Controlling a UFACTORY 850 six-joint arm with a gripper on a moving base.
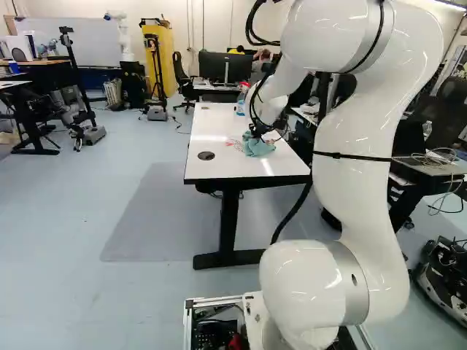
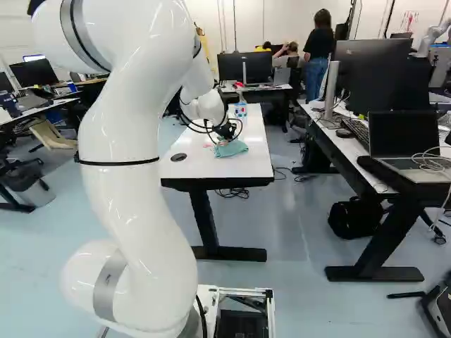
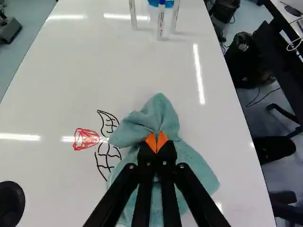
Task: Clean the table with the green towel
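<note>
Reaching forward, the hand (image 2: 225, 135) pinches the towel (image 3: 158, 111).

The worktop (image 3: 75, 90) is smooth and glossy, mirroring streaks of light. On it, the green towel (image 3: 158, 111) is soft-looking, matt, creased cloth. The round cable grommet (image 3: 10, 203) set in it looks like black plastic. Above it, the arm (image 1: 354, 197) is smooth and glossy; below it, the floor (image 1: 73, 226) is smooth, with a faint sheen.

One table (image 3: 142, 66) bears one towel (image 3: 193, 167), three markers (image 3: 161, 22), one bottle (image 1: 241, 104).
</note>
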